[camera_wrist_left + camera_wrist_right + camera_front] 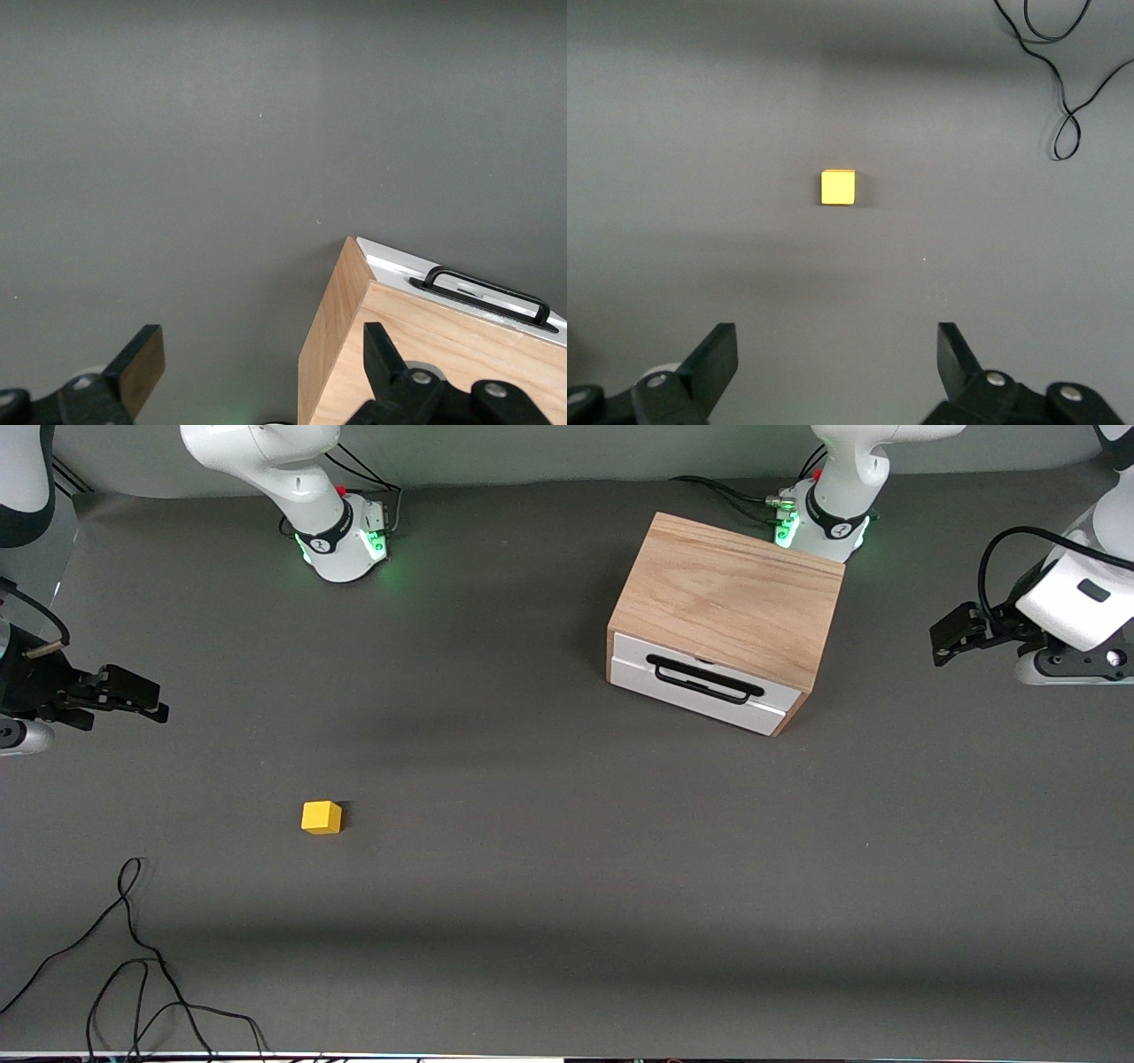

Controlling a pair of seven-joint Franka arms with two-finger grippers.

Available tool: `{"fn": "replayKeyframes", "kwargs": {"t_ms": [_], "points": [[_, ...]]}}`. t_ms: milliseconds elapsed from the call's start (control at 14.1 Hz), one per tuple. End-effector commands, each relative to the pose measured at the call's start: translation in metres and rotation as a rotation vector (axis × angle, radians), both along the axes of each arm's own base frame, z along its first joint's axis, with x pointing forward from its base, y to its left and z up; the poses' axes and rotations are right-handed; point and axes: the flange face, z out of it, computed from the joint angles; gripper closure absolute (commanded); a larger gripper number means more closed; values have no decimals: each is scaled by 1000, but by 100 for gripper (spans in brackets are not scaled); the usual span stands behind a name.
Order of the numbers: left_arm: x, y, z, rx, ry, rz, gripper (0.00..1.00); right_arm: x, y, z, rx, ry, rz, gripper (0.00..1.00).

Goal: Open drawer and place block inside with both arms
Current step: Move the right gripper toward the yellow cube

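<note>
The light-wood box (726,598) stands close to the left arm's base, and its drawer (631,660) is shut, white front and black bar handle (704,682) turned toward the front camera. The small yellow block (321,817) lies on the dark table toward the right arm's end, nearer the front camera than the box. My right gripper (155,698) hovers open and empty over that end of the table; the right wrist view shows the block (838,187) ahead of the gripper (837,350). My left gripper (946,638) hangs open and empty beside the box (425,354), apart from it.
A loose black cable (133,957) curls on the table near the front edge at the right arm's end and shows in the right wrist view as a cable (1063,80). The two arm bases (341,540) (819,518) glow green along the back edge.
</note>
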Motion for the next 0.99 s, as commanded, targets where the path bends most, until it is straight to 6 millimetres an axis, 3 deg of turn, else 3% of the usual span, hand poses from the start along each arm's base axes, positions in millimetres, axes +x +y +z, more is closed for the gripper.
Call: {"fn": "replayKeyframes", "kwargs": {"t_ms": [0,636,919], "points": [[1,-2,4,-13,-6,-15,0,0,-1,4,-1,6,18,0],[1,-2,3,-15,-4,-15,0,3,-4,-11,1,32,13,0],[1,-6,3,-13,-3,-21,0,14,5,-36,-15,56,23,0]]}}
